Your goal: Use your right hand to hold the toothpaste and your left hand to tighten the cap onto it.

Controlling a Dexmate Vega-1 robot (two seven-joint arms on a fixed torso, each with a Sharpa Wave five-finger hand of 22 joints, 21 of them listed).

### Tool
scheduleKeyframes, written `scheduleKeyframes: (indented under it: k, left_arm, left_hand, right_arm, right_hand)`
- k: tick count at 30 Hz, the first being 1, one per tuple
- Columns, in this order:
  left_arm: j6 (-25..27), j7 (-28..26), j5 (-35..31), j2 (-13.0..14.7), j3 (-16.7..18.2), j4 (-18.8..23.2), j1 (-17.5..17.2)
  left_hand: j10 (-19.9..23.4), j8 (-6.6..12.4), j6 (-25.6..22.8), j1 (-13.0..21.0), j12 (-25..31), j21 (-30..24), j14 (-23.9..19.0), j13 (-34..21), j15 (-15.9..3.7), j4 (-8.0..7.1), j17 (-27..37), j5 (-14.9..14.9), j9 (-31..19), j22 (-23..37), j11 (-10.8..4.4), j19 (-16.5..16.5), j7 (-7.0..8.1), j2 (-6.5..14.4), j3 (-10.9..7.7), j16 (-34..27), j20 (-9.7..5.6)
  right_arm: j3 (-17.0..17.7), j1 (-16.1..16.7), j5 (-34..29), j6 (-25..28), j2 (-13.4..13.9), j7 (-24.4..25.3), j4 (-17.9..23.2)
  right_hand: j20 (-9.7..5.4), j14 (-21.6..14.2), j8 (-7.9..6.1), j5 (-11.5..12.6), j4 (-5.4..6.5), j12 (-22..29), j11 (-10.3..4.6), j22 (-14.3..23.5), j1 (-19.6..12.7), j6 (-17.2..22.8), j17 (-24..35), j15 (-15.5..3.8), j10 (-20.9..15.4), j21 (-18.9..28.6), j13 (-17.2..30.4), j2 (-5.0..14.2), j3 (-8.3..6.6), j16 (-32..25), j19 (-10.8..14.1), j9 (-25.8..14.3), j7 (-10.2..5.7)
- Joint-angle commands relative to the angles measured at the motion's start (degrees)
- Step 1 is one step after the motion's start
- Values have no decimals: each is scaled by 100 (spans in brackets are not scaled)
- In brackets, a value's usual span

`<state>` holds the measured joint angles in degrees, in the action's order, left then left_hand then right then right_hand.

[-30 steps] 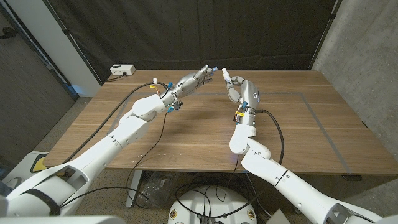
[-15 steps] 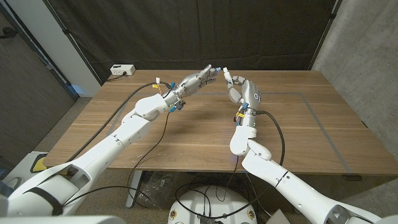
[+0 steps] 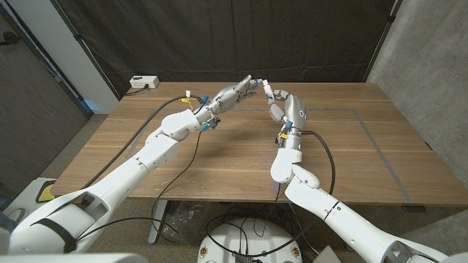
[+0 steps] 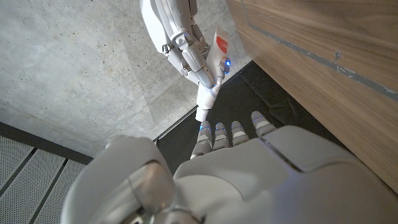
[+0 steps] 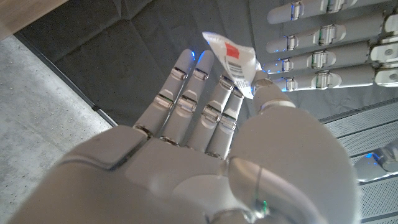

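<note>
Head view first: both arms reach out over the desk (image 3: 219, 157) and meet up high near its far side. The right hand (image 3: 287, 109) pinches the toothpaste (image 3: 267, 89) in its fingers, capped end pointing at the left hand (image 3: 232, 92). Left fingers are stretched out just short of the tube's tip; they hold nothing yet. To do this well, grip the cap straight on, push gently, then twist while the right hand keeps firm. Far back, a white box (image 3: 143, 82) sits on the corner, well out of the way.
</note>
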<state>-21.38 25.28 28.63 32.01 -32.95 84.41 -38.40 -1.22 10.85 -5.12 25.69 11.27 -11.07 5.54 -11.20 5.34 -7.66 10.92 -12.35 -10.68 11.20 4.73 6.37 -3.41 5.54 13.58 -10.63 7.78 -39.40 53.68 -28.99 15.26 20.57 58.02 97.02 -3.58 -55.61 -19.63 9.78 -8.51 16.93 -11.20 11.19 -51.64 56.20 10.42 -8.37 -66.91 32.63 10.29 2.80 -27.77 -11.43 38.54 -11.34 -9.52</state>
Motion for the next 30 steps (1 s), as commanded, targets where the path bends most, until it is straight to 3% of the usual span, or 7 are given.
scheduleKeyframes:
  k: [1,17,23,30]
  left_arm:
    - [1,65,-10,-84,-57,-120,84]
    - [-16,79,-24,-79,-71,-50,73]
    - [23,46,13,-44,-47,19,13]
    - [7,47,30,-9,-27,65,-31]
  left_hand:
    - [-3,46,-38,-2,41,-55,-24,-9,9,14,11,-50,-13,10,30,44,-9,41,35,-34,37]
    - [-8,49,-46,10,46,-67,-32,-7,16,28,9,-59,-14,9,29,61,2,53,40,-37,36]
    - [38,48,-46,26,68,-93,-109,-3,106,44,4,-69,-13,7,139,37,-209,62,50,-60,22]
    - [49,46,-40,29,72,-99,-120,-1,108,48,3,-71,-13,6,157,33,-218,64,52,-62,21]
  right_arm:
    - [36,64,-48,-132,58,75,119]
    - [82,122,-96,-124,55,19,198]
    - [68,115,-107,-101,36,-2,179]
    - [51,86,-98,-62,22,-55,141]
  right_hand:
    - [-452,-77,-7,20,-14,-6,8,10,-21,150,18,-360,-82,44,28,49,-45,11,-14,-7,-116]
    - [-458,-82,12,19,-13,-46,-8,10,-19,157,20,-363,-80,64,29,48,-55,24,-23,-8,-118]
    - [-459,-87,16,18,-10,-58,-7,10,-16,164,22,-363,-79,69,30,50,-57,25,-27,-8,-120]
    - [-459,-75,31,16,-7,-78,12,1,-12,164,24,-362,-89,77,32,51,-62,36,-32,-9,-112]
